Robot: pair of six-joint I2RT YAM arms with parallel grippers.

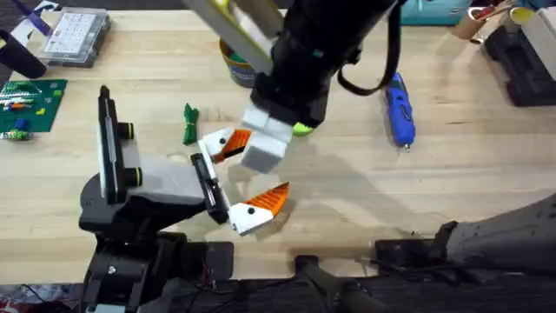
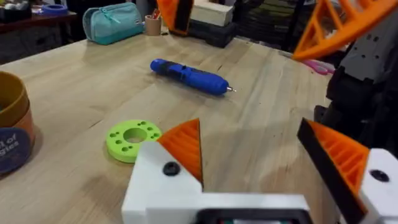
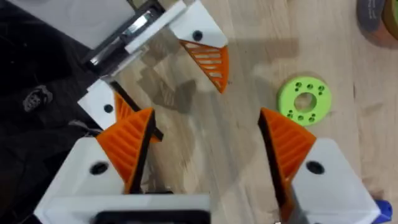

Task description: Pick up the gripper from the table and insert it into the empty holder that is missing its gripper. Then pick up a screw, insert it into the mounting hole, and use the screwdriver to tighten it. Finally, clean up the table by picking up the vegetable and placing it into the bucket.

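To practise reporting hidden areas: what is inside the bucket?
Hidden: a dark arm covers most of the bucket overhead; the left wrist view shows its outer wall. The vegetable lies on the table.

Hidden mostly beneath a blurred dark arm [image 1: 304, 52] at twelve o'clock: the bucket [image 1: 233, 68]; cut off at the edge, the lime ring [image 1: 303, 129] likewise half covered.

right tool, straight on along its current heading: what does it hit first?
Right tool is open and angled down, so probably the bare table first. The mounted white-and-orange finger piece sits just beyond that spot. Depth is unclear.
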